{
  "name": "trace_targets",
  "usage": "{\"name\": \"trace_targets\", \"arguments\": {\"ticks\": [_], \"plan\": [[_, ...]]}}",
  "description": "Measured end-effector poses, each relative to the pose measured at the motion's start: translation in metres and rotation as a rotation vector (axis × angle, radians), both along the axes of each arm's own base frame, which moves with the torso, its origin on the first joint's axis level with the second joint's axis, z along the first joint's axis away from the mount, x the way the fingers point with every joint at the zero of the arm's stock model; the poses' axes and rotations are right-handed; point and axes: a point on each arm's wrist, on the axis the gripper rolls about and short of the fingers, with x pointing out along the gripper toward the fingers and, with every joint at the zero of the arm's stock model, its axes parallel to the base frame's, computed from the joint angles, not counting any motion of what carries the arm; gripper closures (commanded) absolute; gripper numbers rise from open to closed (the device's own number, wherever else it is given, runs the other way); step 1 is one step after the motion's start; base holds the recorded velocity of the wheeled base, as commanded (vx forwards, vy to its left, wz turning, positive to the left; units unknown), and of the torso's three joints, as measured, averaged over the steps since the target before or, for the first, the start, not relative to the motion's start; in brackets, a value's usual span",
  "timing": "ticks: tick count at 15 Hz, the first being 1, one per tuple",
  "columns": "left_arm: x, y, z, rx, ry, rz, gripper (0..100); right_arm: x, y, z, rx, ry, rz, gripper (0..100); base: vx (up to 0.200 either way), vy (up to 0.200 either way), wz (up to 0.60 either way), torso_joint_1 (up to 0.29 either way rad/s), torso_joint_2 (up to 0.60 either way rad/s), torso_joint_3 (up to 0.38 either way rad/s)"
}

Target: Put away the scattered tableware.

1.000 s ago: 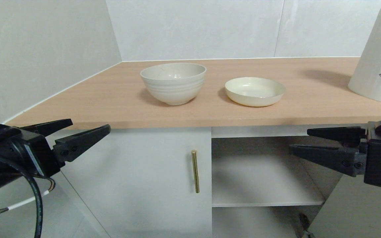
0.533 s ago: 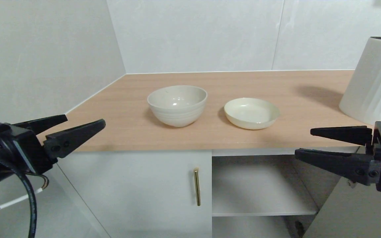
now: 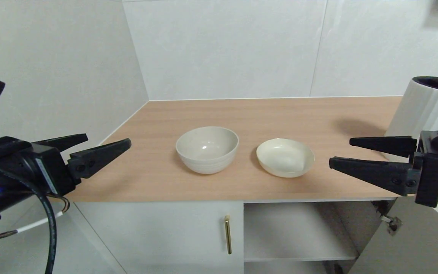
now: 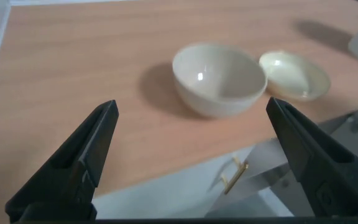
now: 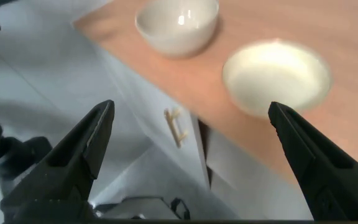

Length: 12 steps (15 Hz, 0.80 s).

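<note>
Bowl (image 3: 207, 149) left of dish (image 3: 285, 157) on countertop (image 3: 242, 114), container (image 3: 420, 110) at its right end, cupboard shelf (image 3: 295, 236) below dish

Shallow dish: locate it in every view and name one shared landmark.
Head view: shallow dish on the counter, right of the deep bowl.
Left wrist view: shallow dish beyond the deep bowl.
Right wrist view: shallow dish nearer than the deep bowl.
Shared landmark: the deep bowl.
</note>
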Motion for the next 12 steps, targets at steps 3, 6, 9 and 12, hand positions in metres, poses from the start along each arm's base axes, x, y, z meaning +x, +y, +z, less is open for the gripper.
{"name": "trace_targets", "arguments": {"ticks": [3,6,9,12], "plan": [[0.01,-0.004,0.004,-0.01,0.012,0.002,0,0.013,0.006,-0.003,0.019,-0.008,-0.045,0,0.0,0.0,0.0,0.053,-0.14,-0.09],[0.027,-0.01,0.01,-0.113,0.117,0.024,0,0.03,0.013,-0.003,0.017,0.049,-0.177,0,0.0,0.0,0.0,0.0,0.0,0.0],[0.043,-0.014,0.019,-0.188,0.237,0.086,0,0.041,0.022,0.007,0.007,0.205,-0.342,0,0.0,0.0,0.0,0.0,0.0,0.0],[0.065,-0.02,0.025,-0.184,0.321,0.185,0,0.054,0.032,0.012,0.012,0.28,-0.447,0,0.0,0.0,0.0,0.0,0.0,0.0]]}}
